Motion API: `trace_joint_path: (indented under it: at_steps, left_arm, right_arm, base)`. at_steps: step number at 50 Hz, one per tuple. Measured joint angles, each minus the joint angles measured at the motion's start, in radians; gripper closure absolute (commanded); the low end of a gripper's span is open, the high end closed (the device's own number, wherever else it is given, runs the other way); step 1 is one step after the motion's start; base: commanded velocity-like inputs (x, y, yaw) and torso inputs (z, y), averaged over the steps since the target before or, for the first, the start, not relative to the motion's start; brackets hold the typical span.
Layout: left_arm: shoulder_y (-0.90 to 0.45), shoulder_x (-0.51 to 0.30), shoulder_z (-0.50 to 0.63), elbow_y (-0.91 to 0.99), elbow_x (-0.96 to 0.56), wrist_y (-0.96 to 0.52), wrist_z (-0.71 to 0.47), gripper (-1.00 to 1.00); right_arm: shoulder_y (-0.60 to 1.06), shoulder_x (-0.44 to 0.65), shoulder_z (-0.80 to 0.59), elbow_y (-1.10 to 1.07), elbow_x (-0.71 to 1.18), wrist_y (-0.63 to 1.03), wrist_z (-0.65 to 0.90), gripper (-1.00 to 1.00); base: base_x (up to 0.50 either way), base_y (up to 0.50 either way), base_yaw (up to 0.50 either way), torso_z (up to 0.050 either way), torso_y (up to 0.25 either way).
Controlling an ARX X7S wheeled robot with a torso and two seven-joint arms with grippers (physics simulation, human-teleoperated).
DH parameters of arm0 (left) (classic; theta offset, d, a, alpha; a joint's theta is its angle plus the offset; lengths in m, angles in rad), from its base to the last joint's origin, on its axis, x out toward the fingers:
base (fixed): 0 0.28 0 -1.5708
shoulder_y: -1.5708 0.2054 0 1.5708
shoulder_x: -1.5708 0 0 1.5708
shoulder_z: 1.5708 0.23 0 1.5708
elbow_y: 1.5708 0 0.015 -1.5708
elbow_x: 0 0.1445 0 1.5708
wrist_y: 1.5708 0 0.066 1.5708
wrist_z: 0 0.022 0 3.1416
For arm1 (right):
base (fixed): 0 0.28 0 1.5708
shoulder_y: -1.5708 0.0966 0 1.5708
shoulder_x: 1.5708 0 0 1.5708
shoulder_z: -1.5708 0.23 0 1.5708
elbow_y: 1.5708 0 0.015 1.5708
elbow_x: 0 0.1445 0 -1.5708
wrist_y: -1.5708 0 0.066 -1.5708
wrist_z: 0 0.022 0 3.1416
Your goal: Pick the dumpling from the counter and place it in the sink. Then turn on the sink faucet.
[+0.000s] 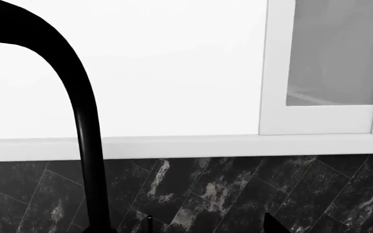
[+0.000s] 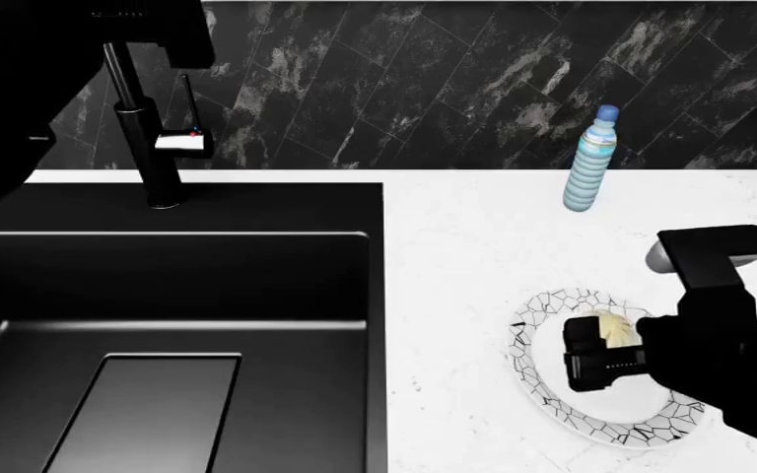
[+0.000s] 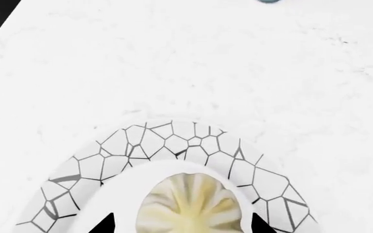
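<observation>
Dumpling [image 2: 611,326] sits in the middle of the plate [image 2: 534,379], pleats up, partly covered in the head view by the right gripper [image 2: 602,357] hanging just over it. In the right wrist view the dumpling [image 3: 193,204] lies between two dark fingers [image 3: 103,224], spread apart either side of it, not touching it; only their tips show at the frame edge. Plate [image 3: 154,145] has a white centre and black crackle rim, and holds nothing but the dumpling. Plate rests on the desk [image 2: 471,256], near its front edge; bare desk between plate and sink [image 2: 169,296], and more bare desk behind the plate up to the bottle [image 2: 590,160], which stands upright near the back wall, well apart from the plate. Sink is across that strip from the plate, basin empty apart from its flat drain cover [image 2: 155,404]. Faucet [image 2: 155,138] stands behind the sink at the back edge, lever with red dot on its side. Left arm is a dark mass over the sink's far corner; left fingers' state cannot be told. Left wrist view shows the faucet neck [image 1: 86,126] curving against the wall tiles [image 1: 238,194] and a window frame [image 1: 277,68].
</observation>
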Motion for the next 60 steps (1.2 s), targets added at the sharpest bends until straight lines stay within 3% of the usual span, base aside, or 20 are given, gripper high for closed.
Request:
trace_joint_path:
  at_steps: [12, 13, 31, 45, 60]
  left_arm:
    - [0.003, -0.003, 0.001, 0.003, -0.007, 0.003, -0.005, -1.00]
    - [0.003, -0.004, 0.000, 0.003, -0.008, 0.004, -0.006, -1.00]
    - [0.012, -0.009, 0.002, 0.007, -0.017, 0.010, -0.011, -1.00]
    - [0.018, -0.010, 0.006, 0.010, -0.026, 0.015, -0.014, -1.00]
    - [0.019, -0.012, 0.014, 0.007, -0.026, 0.022, -0.012, -1.00]
  right_arm:
    - [-0.025, 0.000, -0.001, -0.003, -0.023, -0.016, -0.025, -1.00]
    - [-0.026, 0.000, -0.001, -0.004, -0.025, -0.017, -0.027, 1.00]
    - [-0.030, 0.005, -0.003, -0.017, -0.028, -0.034, -0.027, 1.00]
    - [0.085, 0.023, -0.011, -0.039, 0.063, -0.015, 0.050, 1.00]
    - [0.283, -0.089, -0.109, -0.024, 0.102, 0.054, 0.084, 1.00]
  base:
    - [0.00, 0.00, 0.00, 0.000, 0.000]
    - [0.00, 0.00, 0.00, 0.000, 0.000]
    - [0.00, 0.00, 0.00, 0.000, 0.000]
    - [0.00, 0.00, 0.00, 0.000, 0.000]
    - [0.00, 0.00, 0.00, 0.000, 0.000]
